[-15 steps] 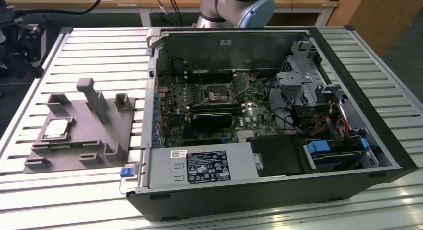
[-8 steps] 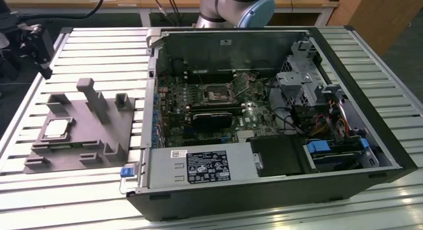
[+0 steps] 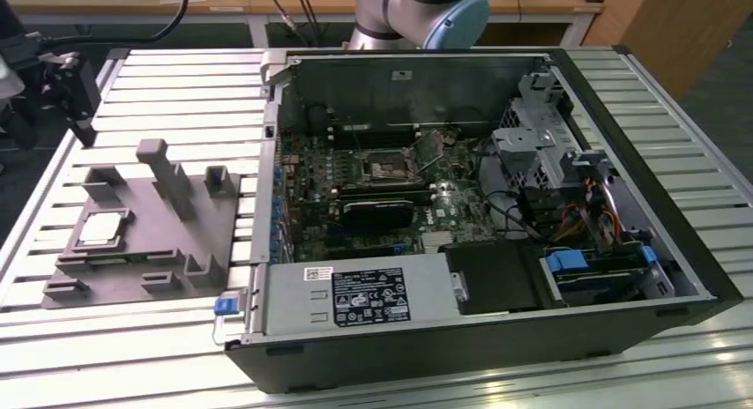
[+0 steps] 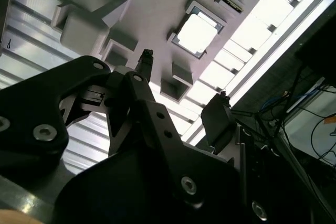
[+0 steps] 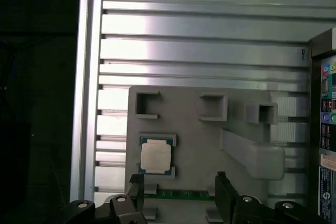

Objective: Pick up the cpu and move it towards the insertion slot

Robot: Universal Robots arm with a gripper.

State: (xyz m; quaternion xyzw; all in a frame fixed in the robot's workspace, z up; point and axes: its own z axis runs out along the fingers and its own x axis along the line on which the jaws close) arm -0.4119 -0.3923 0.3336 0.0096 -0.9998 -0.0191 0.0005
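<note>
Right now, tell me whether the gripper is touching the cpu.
Apart. In the second wrist view, both fingertips of the open gripper end short of the cpu, with bare grey fixture showing between them.

We see a grey plastic fixture with upright posts on the slatted aluminium table, just beside an open computer case. Inside the case are a labelled power supply, a black heatsink block and coloured cables.
</note>
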